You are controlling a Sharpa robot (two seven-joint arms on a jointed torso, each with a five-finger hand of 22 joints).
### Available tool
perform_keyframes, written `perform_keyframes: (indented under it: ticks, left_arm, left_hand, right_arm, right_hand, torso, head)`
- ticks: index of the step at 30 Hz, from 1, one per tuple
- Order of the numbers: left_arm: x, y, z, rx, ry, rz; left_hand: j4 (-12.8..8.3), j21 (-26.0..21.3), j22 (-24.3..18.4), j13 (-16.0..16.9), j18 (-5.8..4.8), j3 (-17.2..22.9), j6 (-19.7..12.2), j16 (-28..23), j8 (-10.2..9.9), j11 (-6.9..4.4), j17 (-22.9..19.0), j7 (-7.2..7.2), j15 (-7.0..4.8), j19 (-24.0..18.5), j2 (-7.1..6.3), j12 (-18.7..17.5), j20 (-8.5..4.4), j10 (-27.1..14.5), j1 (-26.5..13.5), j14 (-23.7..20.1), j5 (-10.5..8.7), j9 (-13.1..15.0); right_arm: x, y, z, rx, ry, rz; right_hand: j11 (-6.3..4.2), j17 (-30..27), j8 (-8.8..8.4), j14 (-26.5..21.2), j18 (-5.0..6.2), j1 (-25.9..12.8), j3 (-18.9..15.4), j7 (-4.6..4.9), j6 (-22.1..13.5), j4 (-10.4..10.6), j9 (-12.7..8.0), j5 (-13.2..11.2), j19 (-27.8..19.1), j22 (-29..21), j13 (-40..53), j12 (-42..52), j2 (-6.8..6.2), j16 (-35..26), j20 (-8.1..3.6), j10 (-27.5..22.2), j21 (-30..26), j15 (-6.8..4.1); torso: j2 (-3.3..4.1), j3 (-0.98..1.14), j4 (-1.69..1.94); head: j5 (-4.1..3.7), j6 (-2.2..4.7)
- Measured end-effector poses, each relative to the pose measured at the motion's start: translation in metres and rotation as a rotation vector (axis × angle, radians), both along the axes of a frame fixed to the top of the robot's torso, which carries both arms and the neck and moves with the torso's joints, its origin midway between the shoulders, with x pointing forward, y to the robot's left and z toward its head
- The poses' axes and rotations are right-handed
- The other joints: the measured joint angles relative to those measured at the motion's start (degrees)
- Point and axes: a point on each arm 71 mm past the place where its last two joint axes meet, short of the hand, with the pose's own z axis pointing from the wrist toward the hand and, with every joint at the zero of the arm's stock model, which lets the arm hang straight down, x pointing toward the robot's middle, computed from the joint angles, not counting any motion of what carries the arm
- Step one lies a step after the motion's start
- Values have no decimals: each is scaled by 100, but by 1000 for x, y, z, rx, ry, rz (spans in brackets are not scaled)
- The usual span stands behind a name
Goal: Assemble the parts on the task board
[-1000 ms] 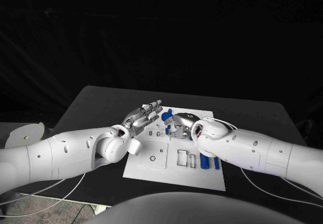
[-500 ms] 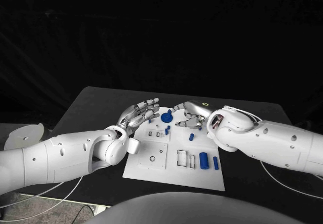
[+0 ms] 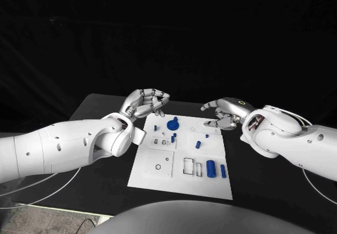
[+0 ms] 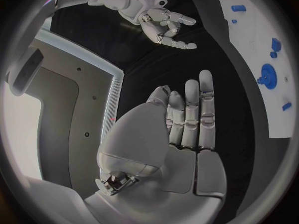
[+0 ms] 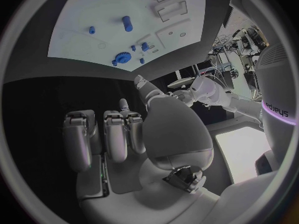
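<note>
Head view: seen on the black surface (image 3: 98,114), a white task board (image 3: 184,183), rectangular, with outlined recesses and small blue parts. Noted a round blue gear-like part (image 3: 173,125) near its far edge, a short blue peg (image 3: 198,144) mid-board, and a thicker blue cylinder (image 3: 211,167) beside a slimmer blue bar (image 3: 223,170) on the robot's right half. Left hand (image 3: 146,103) raised beyond the board's far left corner, fingers curled loosely, holding nothing. Right hand (image 3: 223,113) raised past the far right corner, fingers bent inward, nothing held.

Left wrist view: left hand (image 4: 181,134) with fingers curled toward the thumb, side by side, nothing held; board (image 4: 252,55) off to one side.

Right wrist view: right hand (image 5: 137,134) with fingers bent, nothing held; board (image 5: 81,35) beyond.
</note>
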Motion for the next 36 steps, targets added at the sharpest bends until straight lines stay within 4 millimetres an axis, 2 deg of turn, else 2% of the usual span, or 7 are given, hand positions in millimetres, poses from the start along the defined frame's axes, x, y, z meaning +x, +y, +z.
perform_keyframes:
  ticks: [2,4,9,15,21,30,36]
  left_arm:
    - [2,0,1,55,-18,-10]
    - [3,0,1,123,-26,-23]
    - [1,-2,-2,284,-3,-56]
    - [7,-8,4,503,60,-100]
    - [12,-15,3,719,144,-129]
    - [21,-21,-10,998,309,-148]
    - [24,-25,-17,1102,382,-152]
  left_hand:
    - [251,962,916,1704,-82,-42,-211,1224,675,132,2213,-97,-17,96,-95,399,-95,1110,-98,952,-161,353]
    - [435,1680,1755,2446,-154,-112,-306,1709,1168,259,3353,-132,-5,285,-131,416,-128,1467,-212,1634,-253,627]
    - [545,3202,3811,2490,-405,-438,-843,2012,2097,-50,3704,-117,-90,1151,-49,1083,-85,2289,-1021,2208,-513,1333]
    - [548,3969,5093,2480,-676,-783,-951,2012,2223,-67,3705,-108,-90,2136,91,1070,-47,2306,-1676,2207,-969,1540]
    - [558,4374,5154,2481,-903,-1051,-826,2011,2118,-99,3705,-168,-90,2643,170,1070,-85,2274,-1964,2207,-1222,1548]
    - [572,4444,5153,2480,-904,-1434,-691,2011,1975,-141,3704,-199,-132,2662,230,1070,-104,2274,-2504,2206,-1789,1602]
    - [556,4444,5153,2480,-964,-1449,-227,2011,2037,-264,3703,-331,-235,2662,327,1070,-188,2274,-2433,2205,-1510,1792]
  right_arm:
    - [0,-3,-2,-6,10,-6]
    - [-1,-7,-3,-11,20,-13]
    - [0,-17,-8,-27,41,-35]
    - [1,-28,-18,-46,68,-61]
    - [1,-33,-24,-56,82,-73]
    - [-1,-38,-32,-65,97,-86]
    - [-1,-41,-38,-70,106,-96]
  right_hand:
    - [0,0,0,0,0,0,0,0,0,0,-3,0,0,0,0,0,0,0,0,0,0,0]
    - [0,0,0,0,0,-13,-24,0,0,24,-10,0,0,0,0,0,13,0,0,0,0,0]
    - [0,-1,23,0,0,-61,-21,1,41,58,-18,26,0,-1,0,0,61,0,0,0,0,0]
    - [0,-1,23,0,0,-61,-31,21,62,67,-26,36,0,-1,0,0,61,0,0,0,-21,0]
    - [0,-1,22,0,0,-61,-31,21,61,80,-26,48,0,-1,0,0,61,0,0,0,-21,0]
    - [0,-2,45,0,0,-85,-38,6,118,105,-38,80,0,-2,0,0,85,0,1,0,-21,0]
    - [0,3,45,0,0,-85,-22,6,117,120,-43,111,0,-2,0,0,85,0,0,0,-21,0]
  torso:
    - [-16,10,-40]
    - [-29,21,-75]
    - [-46,45,-151]
    - [-54,79,-229]
    - [-65,129,-319]
    - [-65,176,-416]
    - [-58,189,-449]
  head:
    - [8,0]
    - [16,0]
    - [31,0]
    - [87,0]
    - [215,0]
    - [272,0]
    - [283,0]
